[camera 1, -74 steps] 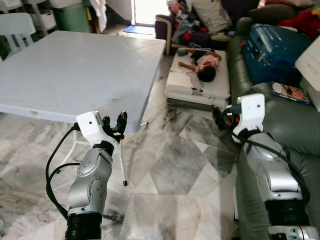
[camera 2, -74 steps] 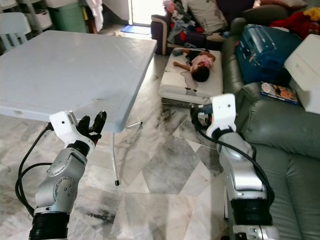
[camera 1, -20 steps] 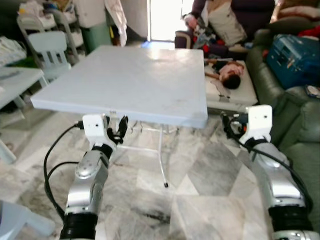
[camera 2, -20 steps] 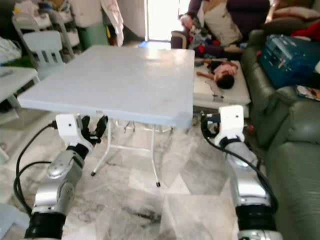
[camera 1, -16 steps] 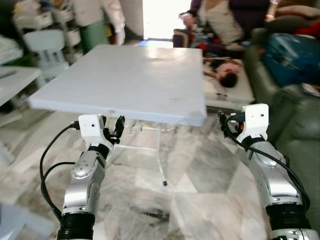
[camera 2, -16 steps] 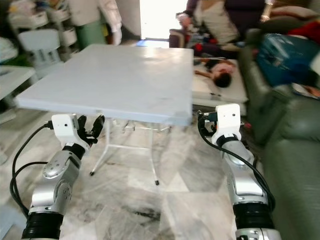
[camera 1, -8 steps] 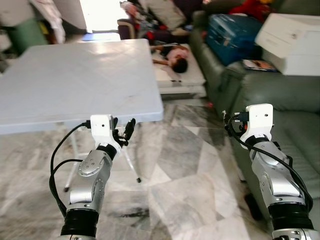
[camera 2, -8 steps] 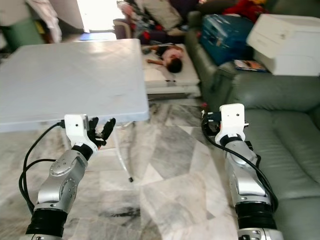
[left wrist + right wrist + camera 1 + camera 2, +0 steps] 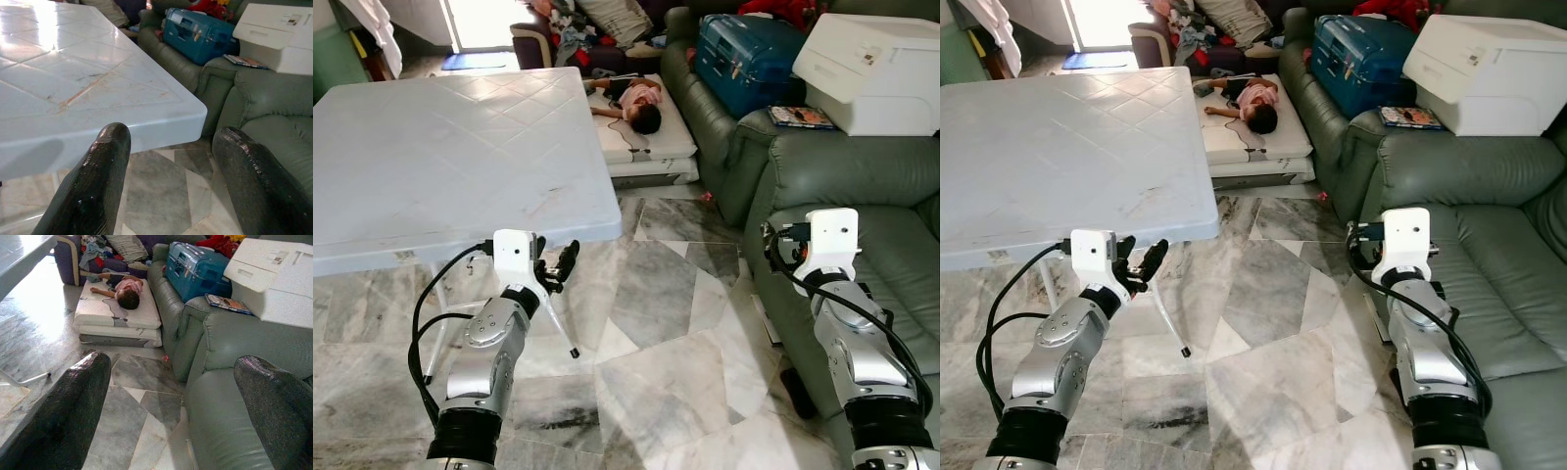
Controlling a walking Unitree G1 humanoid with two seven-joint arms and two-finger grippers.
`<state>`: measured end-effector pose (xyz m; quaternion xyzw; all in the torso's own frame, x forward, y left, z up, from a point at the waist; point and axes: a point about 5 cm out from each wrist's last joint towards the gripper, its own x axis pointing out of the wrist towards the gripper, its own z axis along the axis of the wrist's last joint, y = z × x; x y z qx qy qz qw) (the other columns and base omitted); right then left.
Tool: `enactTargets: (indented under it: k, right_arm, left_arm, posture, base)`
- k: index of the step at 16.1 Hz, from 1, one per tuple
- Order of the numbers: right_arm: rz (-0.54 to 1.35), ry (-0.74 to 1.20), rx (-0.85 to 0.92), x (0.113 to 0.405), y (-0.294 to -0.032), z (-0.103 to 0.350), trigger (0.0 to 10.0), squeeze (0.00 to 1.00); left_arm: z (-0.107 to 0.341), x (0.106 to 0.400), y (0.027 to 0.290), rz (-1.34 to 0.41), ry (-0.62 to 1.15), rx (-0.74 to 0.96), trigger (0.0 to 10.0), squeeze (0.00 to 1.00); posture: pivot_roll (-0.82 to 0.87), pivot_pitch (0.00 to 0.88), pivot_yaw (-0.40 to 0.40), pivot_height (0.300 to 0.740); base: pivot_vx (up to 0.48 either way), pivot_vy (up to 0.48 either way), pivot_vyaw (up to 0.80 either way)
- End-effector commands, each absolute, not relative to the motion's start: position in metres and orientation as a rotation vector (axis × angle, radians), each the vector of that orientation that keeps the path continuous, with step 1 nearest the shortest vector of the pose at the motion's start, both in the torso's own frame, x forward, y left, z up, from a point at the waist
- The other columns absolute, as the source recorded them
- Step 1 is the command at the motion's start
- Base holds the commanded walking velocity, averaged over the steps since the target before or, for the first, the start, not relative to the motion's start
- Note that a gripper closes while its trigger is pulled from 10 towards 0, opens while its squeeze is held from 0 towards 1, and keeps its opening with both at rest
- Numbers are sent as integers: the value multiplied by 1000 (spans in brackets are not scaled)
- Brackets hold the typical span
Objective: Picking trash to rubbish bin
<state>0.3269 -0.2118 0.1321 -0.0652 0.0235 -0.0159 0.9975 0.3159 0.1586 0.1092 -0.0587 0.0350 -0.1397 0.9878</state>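
My left gripper (image 9: 556, 255) is held out beside the near corner of the white folding table (image 9: 440, 147). It is open with nothing between its fingers (image 9: 105, 161). My right gripper (image 9: 772, 245) hovers beside the green sofa's front, also open and empty, its fingers (image 9: 73, 406) wide apart. A small red scrap (image 9: 166, 358) lies on the marble floor at the foot of the sofa, well ahead of both grippers. The edge of a green container (image 9: 328, 61) shows at the far left behind the table.
A green sofa (image 9: 862, 186) runs along the right, carrying a white box-like machine (image 9: 871, 59), a magazine (image 9: 800, 116) and a blue case (image 9: 744, 44). A person lies on a floor mattress (image 9: 646, 147) ahead. Open marble floor (image 9: 656, 333) lies between table and sofa.
The camera has swung and dipped a little, so the table and sofa sit differently in the picture. Both arms have shifted and turned, grippers still open and empty.
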Motion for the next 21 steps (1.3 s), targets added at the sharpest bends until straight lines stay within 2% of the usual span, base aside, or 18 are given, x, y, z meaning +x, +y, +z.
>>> enactTargets:
  k: [1,4,9,18,21]
  right_arm:
    - [-40,33,-131,330,-211,136,10000,0]
    - [-44,24,-130,330,-213,138,10000,0]
    - [-46,22,-122,329,-213,136,10000,0]
    - [-44,23,-122,329,-214,136,10000,0]
    - [-44,26,-121,330,-214,136,10000,0]
  left_arm:
    - [111,318,157,-296,64,-100,10000,0]
    - [111,320,157,-306,59,-104,10000,0]
    - [112,321,154,-333,55,-118,10000,0]
    - [110,319,152,-348,56,-137,10000,0]
    - [110,320,153,-343,56,-138,10000,0]
  posture:
    - [65,0,-25,740]
    - [56,0,-18,740]
    - [55,0,-17,740]
    - [57,0,-18,740]
    - [57,0,-20,740]
  base:
    - [0,0,-781]
    - [0,0,-781]
    - [0,0,0]
    - [0,-324,0]
    - [0,-317,-785]
